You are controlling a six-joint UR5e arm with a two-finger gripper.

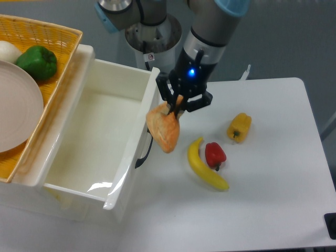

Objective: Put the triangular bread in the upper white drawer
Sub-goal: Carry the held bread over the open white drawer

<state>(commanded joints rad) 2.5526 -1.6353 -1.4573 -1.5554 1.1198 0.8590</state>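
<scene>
The gripper (176, 106) is clamped on the upper corner of the triangular bread (163, 130), which hangs below it in the air, over the front panel of the upper white drawer (148, 113), beside the black handle (144, 148).

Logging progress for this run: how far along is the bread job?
Done: the triangular bread is picked up, clear of the table. In hand: the gripper holds it near the front panel of the upper white drawer. Left: move it over the drawer's inside and release it.
</scene>
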